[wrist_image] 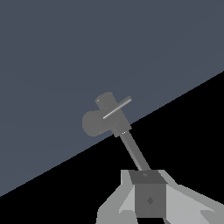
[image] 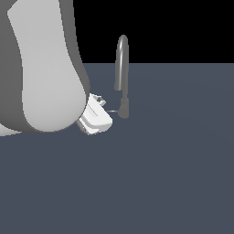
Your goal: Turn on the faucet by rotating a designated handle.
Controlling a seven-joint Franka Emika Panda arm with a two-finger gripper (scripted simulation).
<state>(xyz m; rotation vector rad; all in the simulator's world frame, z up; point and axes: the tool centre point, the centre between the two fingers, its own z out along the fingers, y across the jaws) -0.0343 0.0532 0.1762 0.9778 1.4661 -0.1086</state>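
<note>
Robot arm (image: 41,68) hiding most of tool (image: 103,109), handle (image: 113,111) barely discernible, faucet (image: 122,73)

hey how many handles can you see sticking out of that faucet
1: the handle juts from the faucet base toward the exterior view's left, ending short of the pincer. Another could hide behind the base.
</note>
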